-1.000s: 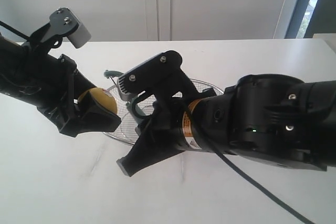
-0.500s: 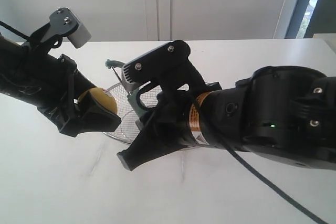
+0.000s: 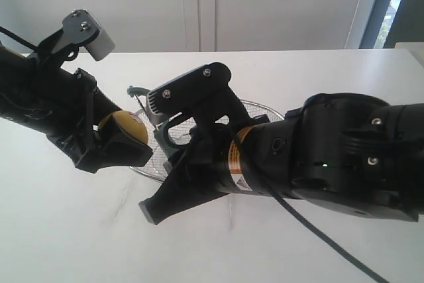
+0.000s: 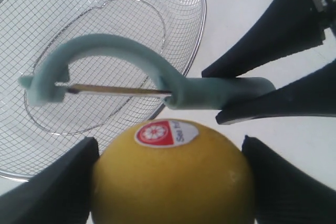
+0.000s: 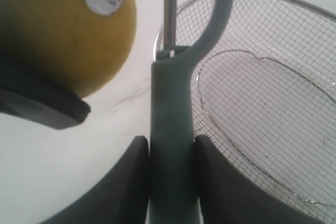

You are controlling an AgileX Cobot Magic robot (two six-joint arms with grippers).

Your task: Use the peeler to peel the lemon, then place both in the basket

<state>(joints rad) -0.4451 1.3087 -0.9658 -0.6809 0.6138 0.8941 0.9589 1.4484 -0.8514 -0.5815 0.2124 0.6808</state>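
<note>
The yellow lemon [image 4: 173,177], a red and white sticker on it, sits between the two pads of my left gripper [image 4: 168,145], which is shut on it; it is held above the table beside the basket [image 3: 262,105]. My right gripper [image 5: 170,140] is shut on the teal handle of the peeler [image 5: 170,103]. The peeler's curved head and thin blade [image 4: 113,91] hang just past the lemon's stickered side, over the wire mesh basket [image 4: 202,14]. I cannot tell whether the blade touches the skin. In the exterior view the lemon [image 3: 122,126] shows between the black fingers, with the peeler head [image 3: 136,89] behind it.
The silver wire basket [image 5: 273,108] stands on the white table [image 3: 79,230] under both grippers, and I see nothing in it. The bulky right arm [image 3: 318,157] hides most of the basket in the exterior view. A white wall lies beyond the table's far edge.
The right gripper with the peeler rose a little and moved slightly left. The left gripper and the lemon have not moved.
</note>
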